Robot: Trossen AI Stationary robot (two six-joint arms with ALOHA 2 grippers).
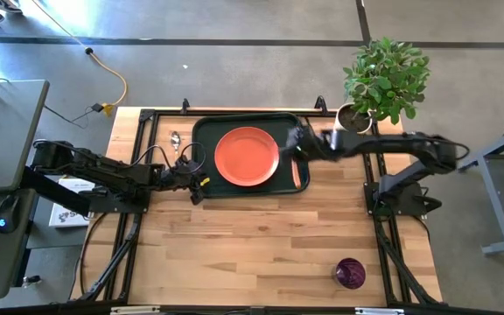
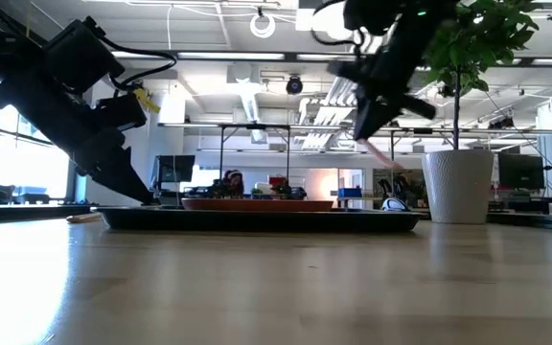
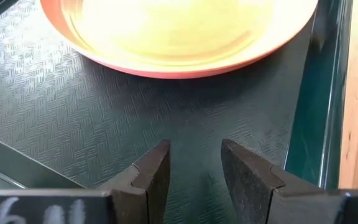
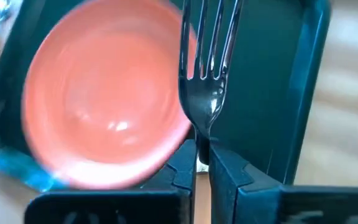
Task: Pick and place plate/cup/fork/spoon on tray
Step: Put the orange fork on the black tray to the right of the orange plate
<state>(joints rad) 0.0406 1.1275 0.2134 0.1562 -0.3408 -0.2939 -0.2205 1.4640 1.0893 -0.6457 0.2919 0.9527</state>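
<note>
The orange-red plate lies on the dark green tray at the table's far middle. My right gripper is above the tray's right part, shut on the fork. My left gripper is open and empty, low over the tray's near-left corner, its fingers pointing at the plate. The spoon lies on the table left of the tray. The dark purple cup stands near the table's near right edge. My right gripper pinches the fork's slim neck, just behind the pronged head, between its two fingers. The prongs stick out forward past the fingertips, over the tray beside the plate. The orange handle slants down below the gripper, clear of the tray.
A white pot with a green plant stands at the table's far right corner, close behind my right arm. Bare wood fills the near half of the table. The tray's raised rim runs beside my left gripper.
</note>
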